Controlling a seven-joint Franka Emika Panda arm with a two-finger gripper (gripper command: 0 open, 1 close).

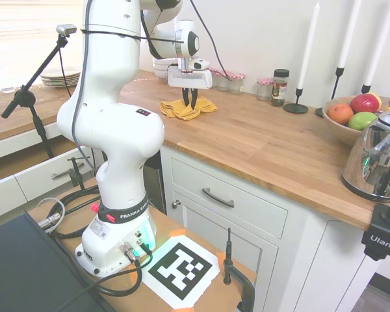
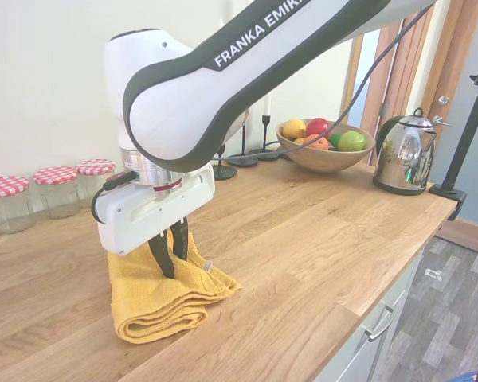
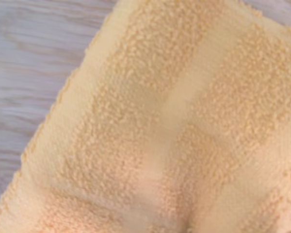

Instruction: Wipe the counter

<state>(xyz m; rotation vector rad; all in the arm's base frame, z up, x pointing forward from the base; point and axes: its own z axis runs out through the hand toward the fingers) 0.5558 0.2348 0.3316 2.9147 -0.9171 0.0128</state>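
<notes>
The counter (image 1: 260, 146) (image 2: 303, 231) is a long brown wooden top over white cabinets. A folded yellow cloth (image 1: 182, 110) (image 2: 155, 306) lies on it near the back wall. My gripper (image 1: 189, 104) (image 2: 174, 263) points straight down onto the cloth, its dark fingers close together with a ridge of cloth pinched between them. The wrist view is filled by the yellow cloth (image 3: 174, 121), with a strip of the counter (image 3: 34, 63) beside it.
Glass jars with checked lids (image 2: 56, 191) (image 1: 231, 80) stand along the wall behind the cloth. Further along are a spice jar (image 1: 280, 86), black candlesticks (image 1: 298, 104), a fruit bowl (image 1: 351, 117) (image 2: 323, 143) and a steel kettle (image 1: 377, 159) (image 2: 405, 155). Stacked plates (image 1: 60, 78) sit on the far counter.
</notes>
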